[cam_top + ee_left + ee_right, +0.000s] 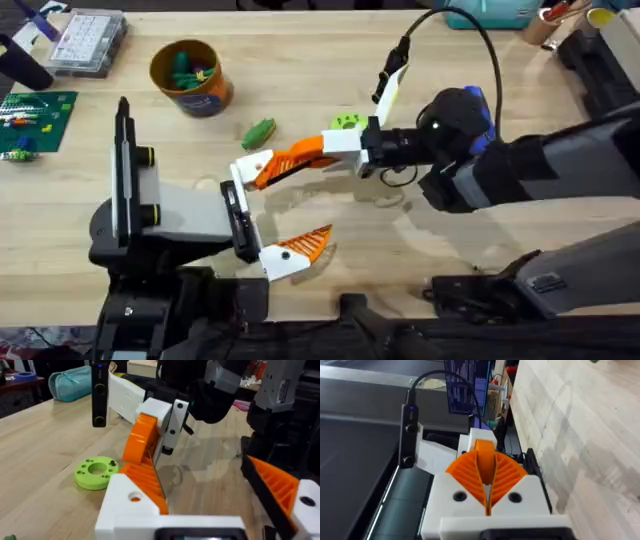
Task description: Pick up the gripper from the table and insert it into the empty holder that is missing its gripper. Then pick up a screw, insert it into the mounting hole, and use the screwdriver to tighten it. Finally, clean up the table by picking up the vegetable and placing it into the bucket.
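- Step in hand: seating the loose gripper finger (285, 160) in the holder (248, 168), the white bracket just left of the frame's centre in the overhead view.
- The right gripper (318, 152) reaches in from the right side of the frame. Its two orange pads are pressed together on the thin edge of the loose gripper finger, with a gap visible between them in its own wrist view.
- In the left wrist view, orange shows through the mounting hole (135, 496). I take this to mean the part is at or near full depth, though the seating itself is hidden.
- The left gripper (285, 205) stands wide open and clasps nothing. Its other orange finger sits lower in the frame, well apart from the holder.
- Next move, as I judge it: push the part home, let go without dragging it out, then fetch a screw.
- The vegetable (260, 132) lies on the desk (420, 240) above the holder, beside a lime-green ring (347, 121). The bucket (190, 75) stands at upper left.
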